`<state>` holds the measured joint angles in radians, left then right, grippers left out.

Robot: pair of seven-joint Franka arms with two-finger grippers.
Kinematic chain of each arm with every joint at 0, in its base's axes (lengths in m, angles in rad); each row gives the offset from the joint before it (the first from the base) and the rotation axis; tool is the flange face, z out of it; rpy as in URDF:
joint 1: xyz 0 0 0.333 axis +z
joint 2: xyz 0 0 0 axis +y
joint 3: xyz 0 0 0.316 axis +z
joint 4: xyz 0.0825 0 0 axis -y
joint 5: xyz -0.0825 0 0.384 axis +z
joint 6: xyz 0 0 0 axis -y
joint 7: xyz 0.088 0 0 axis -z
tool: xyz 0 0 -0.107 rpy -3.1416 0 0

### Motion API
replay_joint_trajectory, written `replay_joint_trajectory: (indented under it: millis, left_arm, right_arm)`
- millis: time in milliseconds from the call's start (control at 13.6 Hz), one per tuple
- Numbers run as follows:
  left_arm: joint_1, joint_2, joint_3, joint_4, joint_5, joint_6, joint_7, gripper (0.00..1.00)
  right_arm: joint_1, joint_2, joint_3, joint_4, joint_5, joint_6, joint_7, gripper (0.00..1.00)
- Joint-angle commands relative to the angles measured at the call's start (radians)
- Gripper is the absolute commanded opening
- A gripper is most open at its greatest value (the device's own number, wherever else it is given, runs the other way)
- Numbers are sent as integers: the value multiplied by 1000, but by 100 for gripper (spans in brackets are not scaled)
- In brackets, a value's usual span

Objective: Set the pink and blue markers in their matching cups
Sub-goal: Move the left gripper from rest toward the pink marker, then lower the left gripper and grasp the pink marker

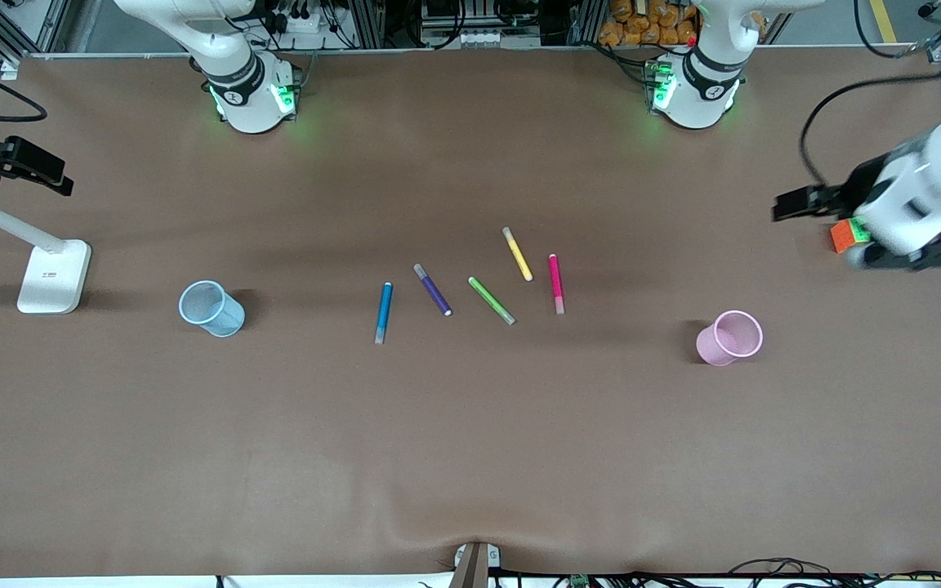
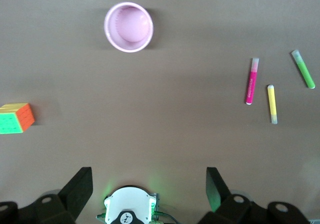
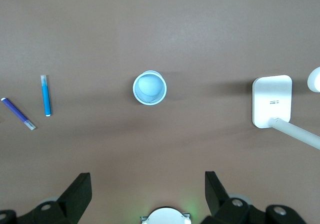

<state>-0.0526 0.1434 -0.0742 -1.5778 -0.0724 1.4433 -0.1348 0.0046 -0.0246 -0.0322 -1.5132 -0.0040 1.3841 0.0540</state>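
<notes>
Five markers lie mid-worktop, so a grab could catch the yellow marker [image 1: 517, 254] beside the pink marker [image 1: 555, 282]. Blue marker [image 1: 384, 312] lies toward the blue cup [image 1: 211, 308]; pink cup [image 1: 730, 337] stands apart. Both grippers, left gripper [image 2: 150, 186] and right gripper [image 3: 148, 186], hang spread, probably high.

Pink marker [image 1: 556, 283], blue marker [image 1: 384, 312] flat; pink cup [image 1: 730, 337], blue cup [image 1: 211, 308] upright — apart

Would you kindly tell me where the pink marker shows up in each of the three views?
Front view: pink marker lies mid-table, beside the yellow marker.
Left wrist view: pink marker lies again beside the yellow marker.
Right wrist view: not in it.
Shared landmark: the pink cup, in the front and left wrist views.
</notes>
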Motion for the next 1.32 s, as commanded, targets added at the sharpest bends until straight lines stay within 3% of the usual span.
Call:
replay_joint_trajectory:
  millis: [0,221,662,956,1029,1103,1250]
  left_arm:
    - [-4,86,-36,16,-13,51,-35,100]
    - [-24,145,-82,-25,-13,152,-127,100]
    - [-202,343,-82,-64,-1,443,-426,100]
    - [-270,433,-84,-74,-7,535,-546,100]
    - [-271,444,-85,-83,-12,555,-552,98]
    - [-282,458,-87,-103,-13,601,-555,88]
    - [-300,475,-87,-136,-27,687,-578,86]
  right_arm:
    - [-15,-9,8,4,-1,-16,13,100]
    - [-14,-9,8,4,-1,-19,12,100]
    - [-11,-9,8,2,-1,-19,13,100]
    - [-11,-9,8,2,-1,-19,13,100]
    - [-9,-9,9,1,-1,-19,13,100]
    - [-9,-9,9,1,-1,-19,13,100]
    - [-2,-9,11,-1,-2,-20,12,100]
